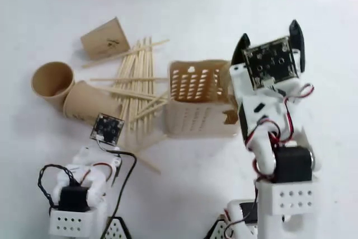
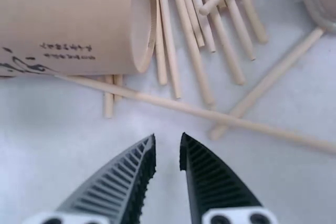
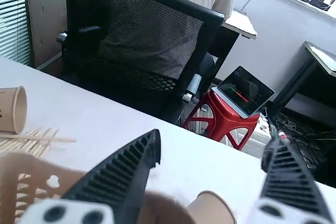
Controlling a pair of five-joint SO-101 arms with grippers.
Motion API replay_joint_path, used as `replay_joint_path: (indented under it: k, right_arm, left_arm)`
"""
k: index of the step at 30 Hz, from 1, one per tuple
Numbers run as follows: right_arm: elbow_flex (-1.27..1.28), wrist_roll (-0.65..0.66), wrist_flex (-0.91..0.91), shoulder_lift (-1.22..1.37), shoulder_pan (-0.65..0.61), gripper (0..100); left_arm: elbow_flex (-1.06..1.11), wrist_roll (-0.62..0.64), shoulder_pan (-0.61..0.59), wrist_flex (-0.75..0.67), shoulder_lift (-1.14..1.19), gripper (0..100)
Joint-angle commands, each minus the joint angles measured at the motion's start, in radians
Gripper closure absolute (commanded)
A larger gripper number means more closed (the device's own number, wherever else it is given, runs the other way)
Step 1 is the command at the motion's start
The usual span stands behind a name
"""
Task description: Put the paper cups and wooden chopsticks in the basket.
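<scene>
- The leftmost paper cup [image 1: 53, 82] stands with its mouth up.
- A 2nd cup [image 1: 89, 103] lies on its side against it, long axis pointing toward the wooden chopsticks [image 1: 140, 79].
- The left gripper [image 2: 167, 140] is low over the table beside that cup, fingers narrowly apart, empty.
- The chopsticks mostly point away from the arms.
- The basket [image 1: 198, 118] stands upright just right of them.
- The right gripper [image 1: 268, 34] is spread wide, empty, past the basket's right side.
</scene>
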Motion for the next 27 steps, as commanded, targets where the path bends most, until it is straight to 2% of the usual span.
replay_joint_path:
  k: [1,7,12,18,27]
  right_arm:
    - [-0.041,0.011,0.097,-0.048,-0.019,69.0]
    - [-0.098,0.003,0.162,-0.061,0.019,69.0]
    - [-0.18,-0.025,0.291,-0.165,0.117,69.1]
    - [-0.161,-0.043,0.423,-0.134,0.274,74.5]
    - [-0.114,-0.041,0.412,0.084,0.251,70.5]
  left_arm:
    - [0.0,-0.003,-0.005,0.005,-0.005,90]
    - [0.0,-0.003,-0.005,0.005,-0.005,90]
    - [0.0,-0.003,-0.005,0.005,-0.005,90]
    - [0.0,-0.003,-0.005,0.005,-0.005,90]
    - [0.0,-0.003,-0.005,0.005,-0.005,90]
